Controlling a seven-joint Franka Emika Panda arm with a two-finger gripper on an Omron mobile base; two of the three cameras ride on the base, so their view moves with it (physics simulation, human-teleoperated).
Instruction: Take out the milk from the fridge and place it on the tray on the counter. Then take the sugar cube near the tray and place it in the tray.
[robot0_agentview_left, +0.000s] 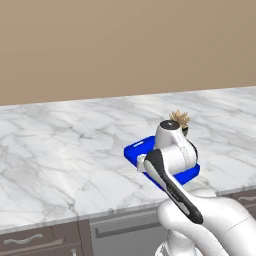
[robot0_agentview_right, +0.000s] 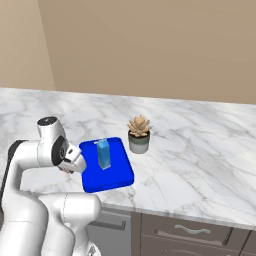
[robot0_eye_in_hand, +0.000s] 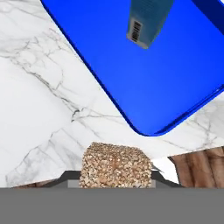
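Observation:
My gripper (robot0_eye_in_hand: 116, 183) is shut on the sugar cube (robot0_eye_in_hand: 116, 167), a tan speckled block held between the two finger tips. It hangs over the marble counter (robot0_eye_in_hand: 39, 100), just off a rounded corner of the blue tray (robot0_eye_in_hand: 153, 83). The milk (robot0_eye_in_hand: 148, 22), a small blue carton, stands upright in the tray. In the right base view the hand (robot0_agentview_right: 74, 161) sits at the left edge of the tray (robot0_agentview_right: 112, 179), left of the milk (robot0_agentview_right: 103, 153). In the left base view the arm covers most of the tray (robot0_agentview_left: 136, 149). The fridge is out of view.
A small spiky potted plant (robot0_agentview_right: 139, 134) stands on the counter (robot0_agentview_right: 200, 150) just behind the tray's right side. The counter's front edge runs close to the tray, with brown drawers (robot0_agentview_right: 185, 230) below. Bare marble stretches to the left and right.

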